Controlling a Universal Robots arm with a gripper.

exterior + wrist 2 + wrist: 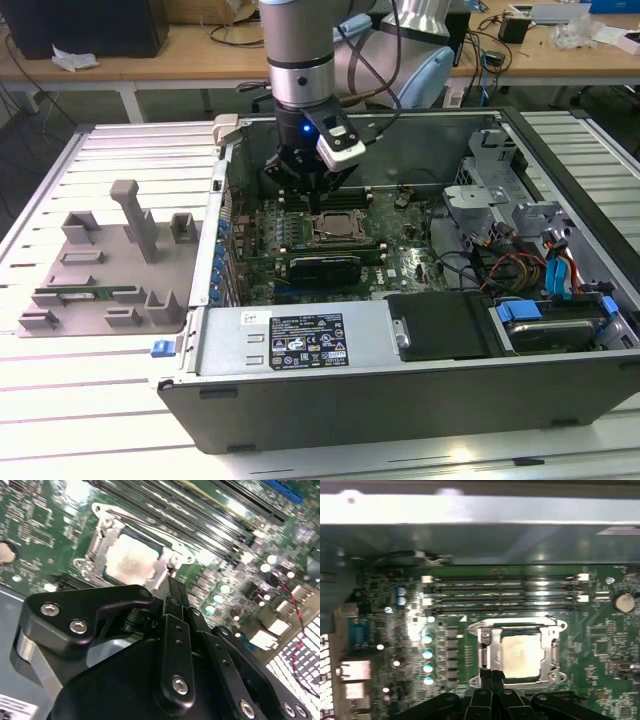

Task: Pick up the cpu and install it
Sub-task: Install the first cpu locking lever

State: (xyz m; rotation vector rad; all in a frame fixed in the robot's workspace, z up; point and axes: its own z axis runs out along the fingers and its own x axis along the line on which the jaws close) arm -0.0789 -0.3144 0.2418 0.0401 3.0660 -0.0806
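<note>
The cpu (335, 228) lies flat in the metal-framed socket (487, 652) on the green motherboard inside the open computer case (400, 395). Its pale silvery top shows in both wrist views (131, 560) (520, 652). My gripper (312, 192) hangs just above the board at the socket's edge, slightly to the exterior view's left of the chip. Its black fingers (175, 592) (490, 675) are pressed together with nothing between them, their tips beside the socket frame.
Several memory slots (505, 592) run alongside the socket. A power supply (290, 340) fills the case's near side, and a drive cage with cables (530, 250) stands at the exterior view's right. On that view's left, a grey fixture tray (110, 270) holds a green memory stick (80, 295).
</note>
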